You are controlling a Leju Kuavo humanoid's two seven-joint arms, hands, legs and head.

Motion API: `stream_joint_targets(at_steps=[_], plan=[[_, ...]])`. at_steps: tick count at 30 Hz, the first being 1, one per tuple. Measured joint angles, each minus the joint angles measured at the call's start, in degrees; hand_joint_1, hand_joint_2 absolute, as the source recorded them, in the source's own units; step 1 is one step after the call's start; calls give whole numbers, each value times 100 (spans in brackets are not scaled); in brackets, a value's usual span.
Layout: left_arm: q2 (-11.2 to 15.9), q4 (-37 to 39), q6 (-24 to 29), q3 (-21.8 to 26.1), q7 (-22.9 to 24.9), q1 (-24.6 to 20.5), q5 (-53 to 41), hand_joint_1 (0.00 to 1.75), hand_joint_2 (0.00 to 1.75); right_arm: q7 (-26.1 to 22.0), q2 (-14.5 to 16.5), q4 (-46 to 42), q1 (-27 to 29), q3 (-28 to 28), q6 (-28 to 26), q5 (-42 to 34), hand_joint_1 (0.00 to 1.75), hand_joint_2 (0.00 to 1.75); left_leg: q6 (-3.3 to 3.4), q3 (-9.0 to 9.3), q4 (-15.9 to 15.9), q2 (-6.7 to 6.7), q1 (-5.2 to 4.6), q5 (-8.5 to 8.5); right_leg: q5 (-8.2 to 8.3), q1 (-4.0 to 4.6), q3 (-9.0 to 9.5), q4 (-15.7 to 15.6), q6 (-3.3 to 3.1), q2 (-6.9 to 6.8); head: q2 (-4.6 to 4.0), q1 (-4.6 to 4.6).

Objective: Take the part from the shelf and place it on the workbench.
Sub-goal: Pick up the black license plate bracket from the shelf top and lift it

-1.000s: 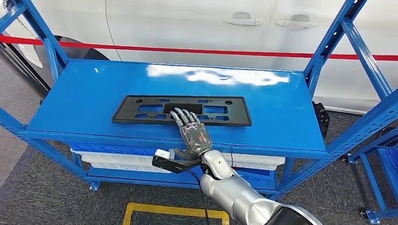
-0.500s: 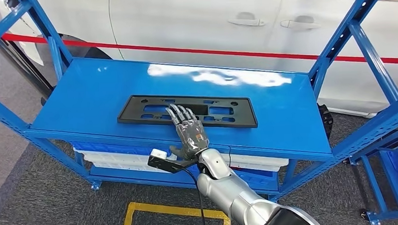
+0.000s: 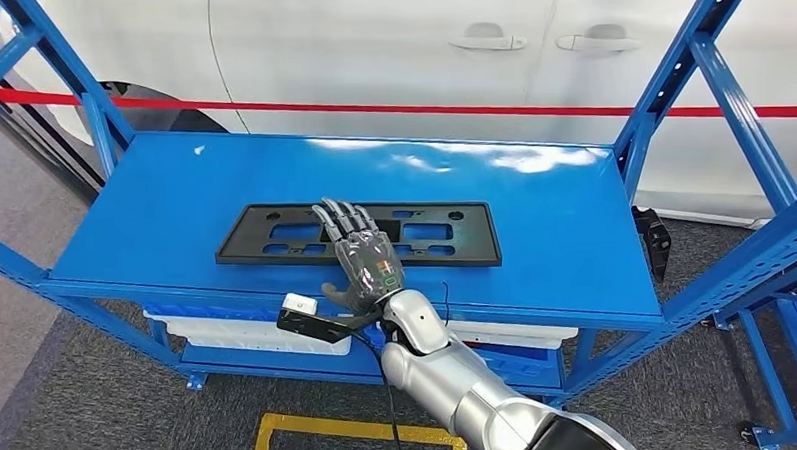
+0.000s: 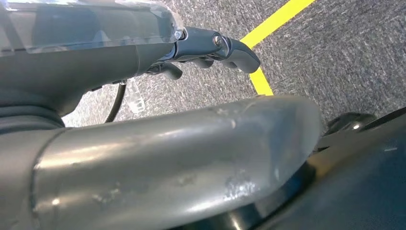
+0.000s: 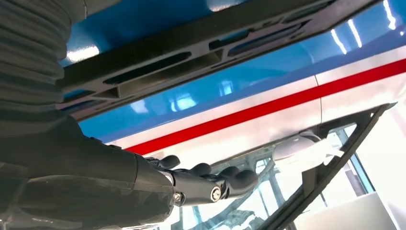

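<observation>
Black part [image 3: 355, 235] lies flat mid blue shelf [image 3: 575, 229]. Right hand [image 3: 361, 254] above its near edge, fingers spread, holding nothing. Left hand [image 4: 210, 48] hangs over grey floor [image 4: 344, 52], fingers open, nothing in them.

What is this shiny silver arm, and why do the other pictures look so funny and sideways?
It's a robot shaped a bit like a person. The head view looks down from high on its body at a blue shelf. On it lies a flat black part with holes. The robot's right hand reaches over the part with fingers spread; it holds nothing. The other two pictures come from cameras at its wrists, so they look tilted. The left hand hangs by the grey floor with a yellow line.
</observation>
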Motion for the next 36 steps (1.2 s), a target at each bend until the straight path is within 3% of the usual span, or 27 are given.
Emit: stream_joint_targets(at_steps=[1,2,4,6,7,8,11,16,18,22,23,27,36], plan=[[7,0,0,2,8,4,-1,0,0,-1,2,0,22,8,0,-3,0,175,-32,-133,188,2,30,7,-21,-5,19,6,5,-2,0,0],[13,0,0,4,17,7,-2,0,0,-2,3,0,38,12,-1,-7,0,175,-60,-159,149,3,57,132,-45,-14,38,16,18,1,1,1],[26,0,0,6,28,9,-5,0,0,-9,11,0,53,15,-4,-14,0,175,-116,67,-477,8,106,572,-115,-51,85,62,71,12,1,1],[23,5,1,8,31,5,-10,0,0,-23,21,0,51,16,-10,-29,0,175,-121,319,-1053,3,103,797,-184,-53,86,125,149,28,1,-29],[21,8,1,10,33,1,-13,0,0,-27,26,0,55,17,-13,-36,0,175,-93,365,-1169,-3,97,794,-204,-38,71,145,181,32,1,-25],[18,12,0,14,35,0,-15,0,0,-28,30,0,62,17,-14,-40,0,175,-56,369,-1193,-11,89,775,-210,-19,56,153,174,38,1,-19],[19,13,-1,30,44,8,-16,0,0,-11,32,0,80,22,-13,-42,0,175,-2,361,-1220,-26,88,773,-207,-13,66,128,83,36,1,20],[14,13,-83,82,49,6,17,0,0,23,19,27,84,27,-11,-109,0,175,76,365,-1217,-28,66,752,-188,-20,107,54,74,35,1,21],[16,13,-119,107,36,5,42,0,0,16,9,58,94,27,-15,-131,0,175,113,362,-1201,-27,34,739,-173,-36,117,24,129,32,1,20],[20,13,-136,141,28,1,53,0,0,-13,8,131,123,27,-36,-143,0,175,195,359,-1183,-24,-22,719,-160,-86,129,-9,342,30,1,16],[20,13,-136,148,29,1,53,0,0,-19,7,146,131,27,-39,-144,0,175,202,364,-1199,-23,-18,729,-168,-92,130,-6,351,31,1,16],[16,13,-133,182,34,3,57,0,0,-52,7,193,159,28,-45,-144,0,175,204,383,-1243,-23,-5,759,-167,-95,132,6,223,34,1,27],[16,13,-144,241,37,2,10,0,0,-32,3,286,185,34,-67,-144,0,175,206,387,-1241,-19,-12,759,-157,-95,129,4,272,34,1,26]])
